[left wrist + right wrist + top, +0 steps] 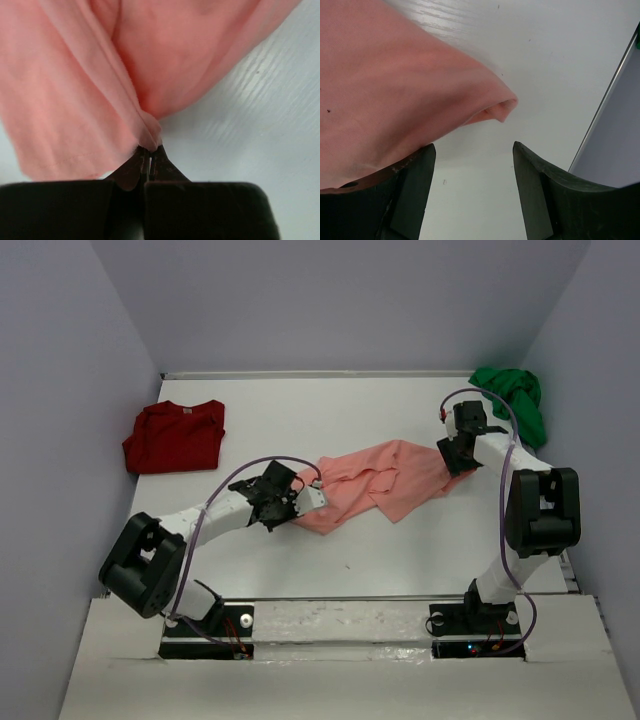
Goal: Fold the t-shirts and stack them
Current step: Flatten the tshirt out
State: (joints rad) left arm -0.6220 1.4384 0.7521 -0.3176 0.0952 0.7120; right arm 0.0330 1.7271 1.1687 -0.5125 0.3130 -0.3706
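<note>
Left gripper pinched tight on the pink shirt, right gripper spread wide.

I've got my left jaws pressed together on a bunched fold at the shirt's eight o'clock edge. My right jaws stand apart at its three o'clock end, cloth lying under one finger, nothing clamped. The shirt lies crumpled mid-table, with the red shirt at ten o'clock and the green shirt at two.

Salmon-pink cloth t-shirt: soft, matt knit. White table: smooth, faint wood grain. Black right gripper fingers: matt plastic.
</note>
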